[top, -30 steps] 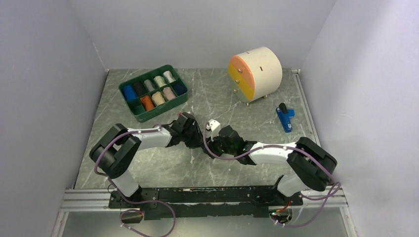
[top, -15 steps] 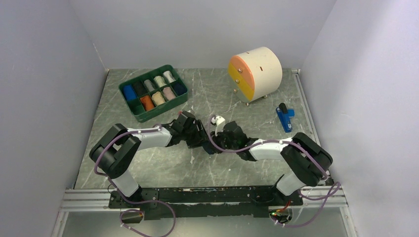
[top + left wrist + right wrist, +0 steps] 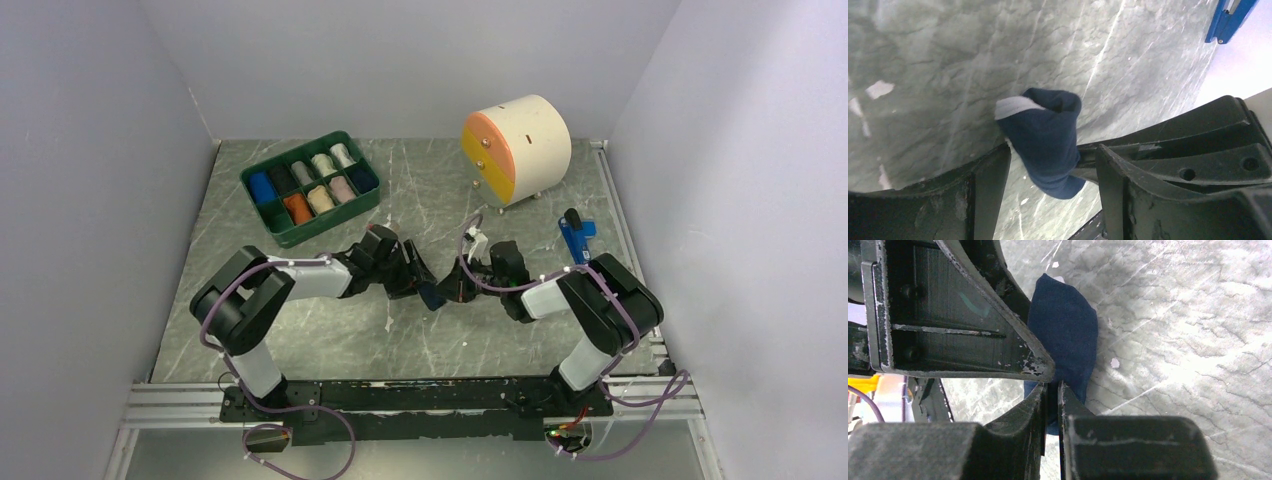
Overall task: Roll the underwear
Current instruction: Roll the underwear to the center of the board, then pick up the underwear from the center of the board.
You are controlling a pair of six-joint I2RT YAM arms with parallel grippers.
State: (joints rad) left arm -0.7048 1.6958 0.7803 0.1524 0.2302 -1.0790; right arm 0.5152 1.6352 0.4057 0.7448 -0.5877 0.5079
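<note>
The navy blue underwear [image 3: 433, 296] is a small rolled bundle with a white edge, lying on the grey marble tabletop between both grippers. In the left wrist view the roll [image 3: 1045, 135] sits between the fingers of my left gripper [image 3: 1053, 175], which is open around it. In the right wrist view my right gripper [image 3: 1052, 400] is shut on the near edge of the navy cloth [image 3: 1063, 332]. From above, my left gripper [image 3: 415, 282] and right gripper [image 3: 457, 291] meet tip to tip at the table's middle. An orange-rust roll [image 3: 297, 208] sits in the tray.
A green tray [image 3: 322, 226] with several cloth rolls stands at the back left. A round cream cabinet with orange and yellow drawer fronts [image 3: 515, 145] stands at the back right. A blue tool [image 3: 575, 240] lies near the right wall.
Both grippers have shifted to the right. The right arm's wrist has swung toward the back of the table. The navy roll now shows between the two grippers.
</note>
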